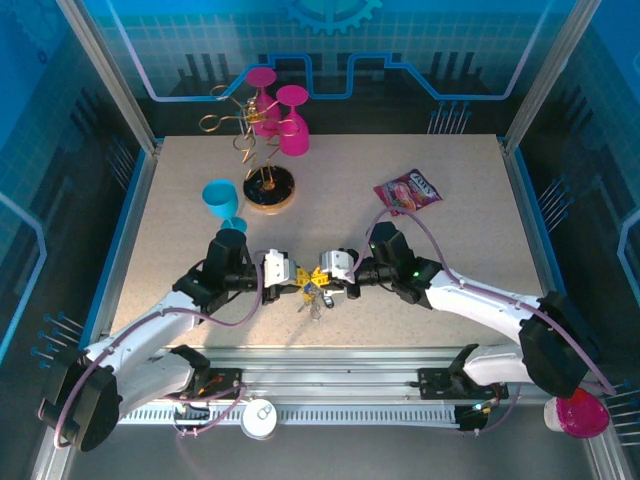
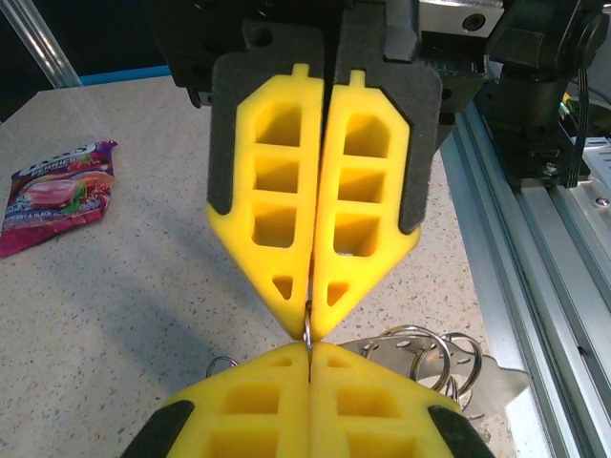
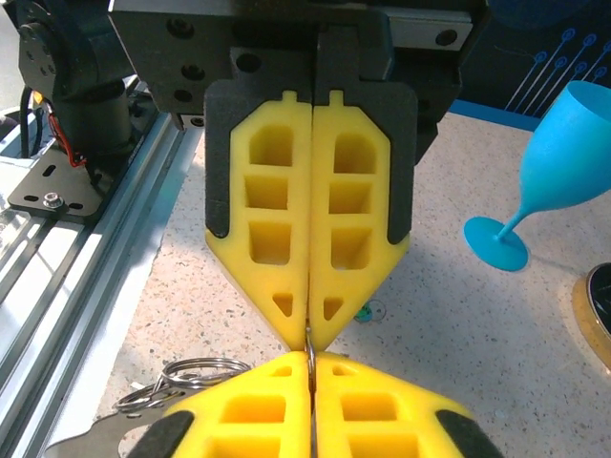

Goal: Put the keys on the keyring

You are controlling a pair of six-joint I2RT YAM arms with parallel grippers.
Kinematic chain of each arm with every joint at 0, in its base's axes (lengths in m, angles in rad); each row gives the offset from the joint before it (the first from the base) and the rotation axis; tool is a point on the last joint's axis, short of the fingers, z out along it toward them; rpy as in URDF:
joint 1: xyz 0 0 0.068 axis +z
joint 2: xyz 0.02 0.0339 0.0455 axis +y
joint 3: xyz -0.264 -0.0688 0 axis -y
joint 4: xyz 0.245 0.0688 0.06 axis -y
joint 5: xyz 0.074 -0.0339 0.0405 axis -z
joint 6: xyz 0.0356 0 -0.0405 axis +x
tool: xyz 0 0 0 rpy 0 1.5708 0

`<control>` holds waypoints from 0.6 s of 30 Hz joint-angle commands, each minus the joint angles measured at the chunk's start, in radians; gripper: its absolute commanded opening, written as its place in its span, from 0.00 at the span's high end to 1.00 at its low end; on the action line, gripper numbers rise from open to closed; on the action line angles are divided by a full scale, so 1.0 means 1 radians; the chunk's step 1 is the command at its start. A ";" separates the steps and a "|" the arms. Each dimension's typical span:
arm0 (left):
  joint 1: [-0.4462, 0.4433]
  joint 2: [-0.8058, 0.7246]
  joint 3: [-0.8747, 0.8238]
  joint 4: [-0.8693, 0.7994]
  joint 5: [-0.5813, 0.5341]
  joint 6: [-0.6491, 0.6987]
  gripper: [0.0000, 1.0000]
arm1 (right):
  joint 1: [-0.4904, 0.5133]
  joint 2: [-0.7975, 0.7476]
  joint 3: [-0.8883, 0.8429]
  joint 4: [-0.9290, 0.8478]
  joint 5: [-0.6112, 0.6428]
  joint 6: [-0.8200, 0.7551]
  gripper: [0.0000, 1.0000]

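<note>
My left gripper (image 1: 297, 277) and right gripper (image 1: 322, 277) meet tip to tip over the near middle of the table. Both are shut on the same thin metal wire, the keyring (image 2: 308, 329), seen edge-on between the yellow fingertips. In the left wrist view my left gripper (image 2: 309, 351) is at the bottom and the right one faces it from above. In the right wrist view my right gripper (image 3: 311, 361) pinches the keyring (image 3: 310, 351). Keys (image 1: 313, 298) on small split rings (image 2: 431, 348) hang just below the tips. A small green piece (image 3: 364, 311) lies on the table behind.
A blue cup (image 1: 222, 200) stands behind the left arm. Two pink cups (image 1: 280, 115) and a gold wire stand on a black base (image 1: 268, 188) are at the back. A snack packet (image 1: 408, 190) lies back right. The metal rail (image 1: 330, 385) runs along the near edge.
</note>
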State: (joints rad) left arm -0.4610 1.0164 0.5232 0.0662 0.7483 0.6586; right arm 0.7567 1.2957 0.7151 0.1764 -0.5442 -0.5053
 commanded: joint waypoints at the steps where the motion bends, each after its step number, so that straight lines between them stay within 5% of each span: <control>1: -0.008 0.002 0.038 0.000 0.026 0.024 1.00 | 0.012 0.008 0.035 -0.027 0.013 -0.019 0.99; 6: -0.008 -0.006 0.036 0.001 0.015 0.014 0.98 | 0.009 0.001 0.027 -0.027 0.004 -0.013 1.00; 9: -0.007 -0.015 0.018 0.004 -0.001 0.008 0.81 | -0.002 -0.010 0.014 -0.003 -0.020 0.009 1.00; 18: -0.008 -0.014 -0.006 0.015 -0.017 -0.008 0.80 | -0.011 -0.011 -0.001 0.057 -0.064 0.049 1.00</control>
State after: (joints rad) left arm -0.4614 1.0107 0.5266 0.0620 0.7288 0.6540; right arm 0.7517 1.2961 0.7197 0.1799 -0.5632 -0.4816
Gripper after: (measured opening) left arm 0.200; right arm 0.065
